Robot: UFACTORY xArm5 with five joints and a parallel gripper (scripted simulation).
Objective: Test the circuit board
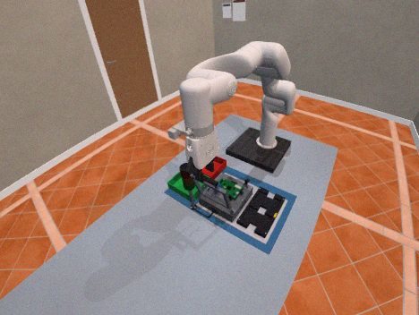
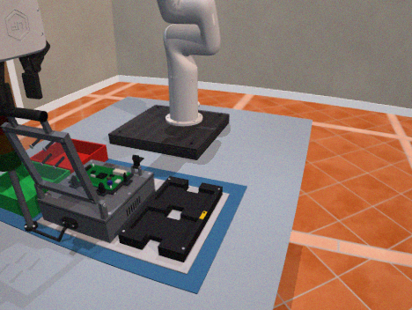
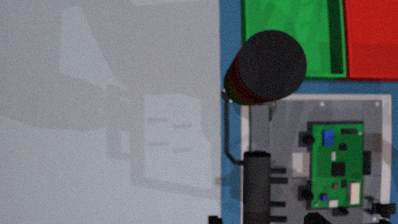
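Note:
The green board (image 1: 230, 187) (image 2: 103, 175) (image 3: 345, 170) lies in the grey tester (image 1: 222, 208) (image 2: 81, 221) (image 3: 290, 114), component side up. Its white connector (image 3: 354, 193) is at the lower right in the wrist view. The lid (image 2: 80, 167) (image 3: 257, 190) stands raised and tilted, its black handle (image 2: 35, 114) at the top. The hook (image 1: 246, 182) (image 2: 137, 162) (image 3: 384, 209) is free of the lid. My gripper (image 1: 201, 171) (image 2: 19, 103) (image 3: 266, 220) is partly open and empty, close above the handle. The signal light (image 1: 186, 177) (image 3: 272, 65) looks unlit. Pins are hidden.
The green bin (image 1: 176, 186) (image 2: 22, 202) (image 3: 285, 15) and red bin (image 1: 220, 167) (image 2: 96, 151) (image 3: 375, 40) stand beside the tester, beyond the signal light. The black tray (image 1: 269, 203) (image 2: 187, 203) lies on the tester's other side, without a board. A bent rod (image 3: 227, 130) runs by the light.

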